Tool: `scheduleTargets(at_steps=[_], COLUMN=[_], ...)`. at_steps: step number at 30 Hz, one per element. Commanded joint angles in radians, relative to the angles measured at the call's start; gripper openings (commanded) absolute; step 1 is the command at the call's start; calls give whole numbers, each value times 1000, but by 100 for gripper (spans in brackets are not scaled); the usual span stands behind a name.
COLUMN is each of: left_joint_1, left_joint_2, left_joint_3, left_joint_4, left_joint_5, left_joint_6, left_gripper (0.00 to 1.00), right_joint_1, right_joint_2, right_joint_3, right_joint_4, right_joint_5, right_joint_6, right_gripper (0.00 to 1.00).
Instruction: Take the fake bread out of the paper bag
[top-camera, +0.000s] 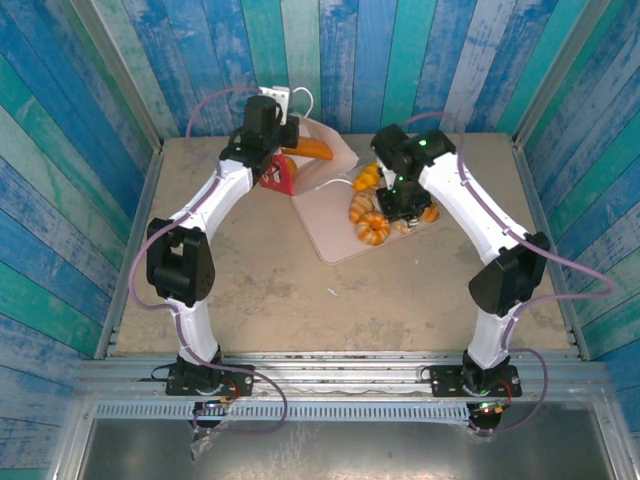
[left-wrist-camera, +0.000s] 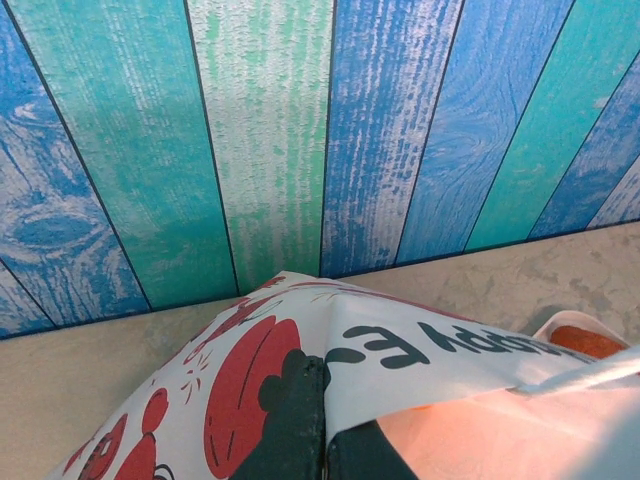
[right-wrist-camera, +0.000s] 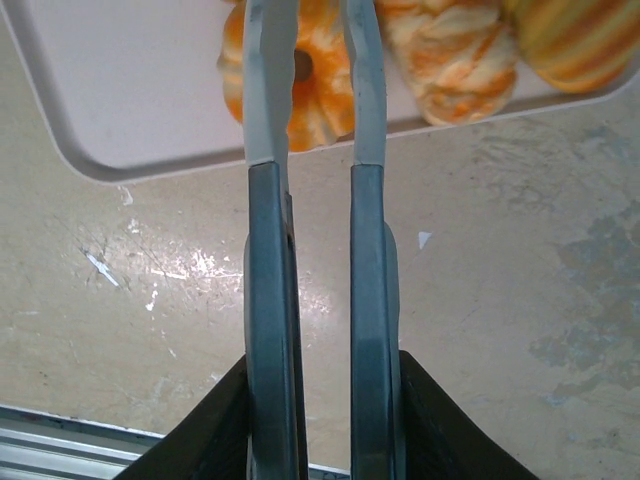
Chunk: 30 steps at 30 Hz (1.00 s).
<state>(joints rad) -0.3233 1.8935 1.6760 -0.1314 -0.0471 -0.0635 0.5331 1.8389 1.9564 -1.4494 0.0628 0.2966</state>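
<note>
While on tray (right-wrist-camera: 120, 90), bread (right-wrist-camera: 322, 110) at gripper (right-wrist-camera: 320, 30)

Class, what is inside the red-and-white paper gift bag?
A long orange toy loaf pokes from the mouth of the red-and-white paper bag. Beside it in the bag, a second, rounder bread can be seen.

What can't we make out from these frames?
- Left wrist view: contents of the red-and-white paper bag; its wall hides all but an orange tip.
- Top view: the count of glossy toy pastries on the pale square tray; the right arm covers some.
- Right wrist view: orange ring pastry, partly behind the right end effector.
</note>
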Motion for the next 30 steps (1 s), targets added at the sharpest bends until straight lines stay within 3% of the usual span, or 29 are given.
scheduleTargets(at_steps=[1,12,16,25,30], left_joint_1=[-2,-2,-2,-1,-2], left_joint_2=[-10,-38,-45,-80,-93], left_joint_3=[-27,-80,-83,-98,-121], left_joint_4=[-37,-9,-11,-23,-22], left_joint_5=[-13,21,49,77,99], left_joint_6=[70,128,128,151,157], left_gripper=[0,0,0,0,0], right_joint_1=[-14,-62,-64,-48,-22], right_joint_2=[-64,-127,-127,-2,81], right_joint_3=[24,123,143,155,168], right_joint_4=[5,123,246,386,407], right_joint_5=[-11,-146,-241,-427,-461], right_joint_6=[36,53,54,95,112], right_gripper=[34,35,37,38,38])
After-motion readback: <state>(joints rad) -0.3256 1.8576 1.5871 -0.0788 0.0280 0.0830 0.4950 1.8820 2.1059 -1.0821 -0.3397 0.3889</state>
